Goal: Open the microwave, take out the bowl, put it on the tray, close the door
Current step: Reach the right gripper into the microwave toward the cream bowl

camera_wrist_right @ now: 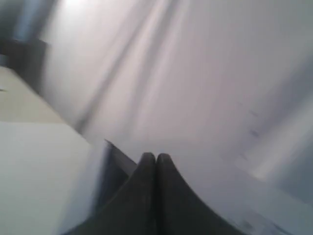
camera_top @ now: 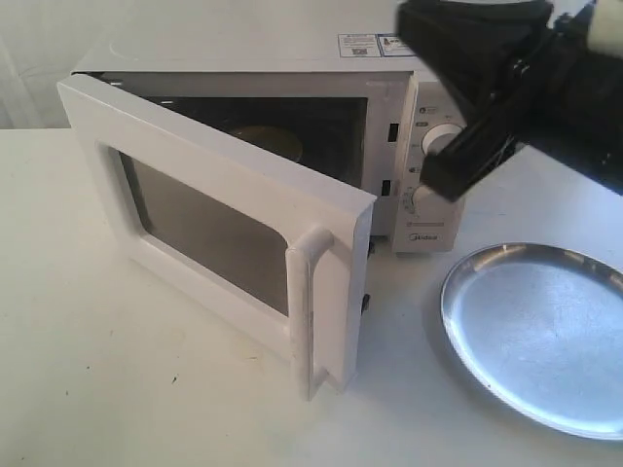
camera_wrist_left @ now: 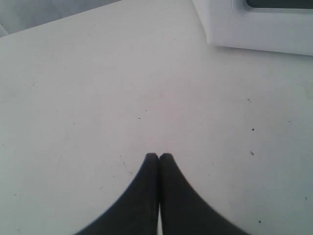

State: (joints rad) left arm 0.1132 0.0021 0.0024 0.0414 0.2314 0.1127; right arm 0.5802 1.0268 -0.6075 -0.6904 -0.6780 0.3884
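Note:
The white microwave [camera_top: 243, 49] stands at the back of the table with its door [camera_top: 224, 219] swung partly open towards the front. The door's bar handle [camera_top: 316, 311] points forward. Inside the dark cavity a beige bowl [camera_top: 268, 139] shows dimly. On the table to the right lies the silver tray [camera_top: 545, 331], with nothing on it. My right gripper [camera_wrist_right: 155, 155] is shut on nothing; its black arm [camera_top: 477, 107] hangs in front of the knobs [camera_top: 440, 139]. Low over bare table, my left gripper [camera_wrist_left: 159, 155] is shut and empty, with the door's lower edge [camera_wrist_left: 259, 29] ahead of it.
White tabletop [camera_top: 117, 370] spreads left and in front of the open door. The right wrist view is blurred, showing a pale backdrop [camera_wrist_right: 186, 73] and a dark edge [camera_wrist_right: 115, 169] beside the fingers. The tray runs past the right border of the exterior view.

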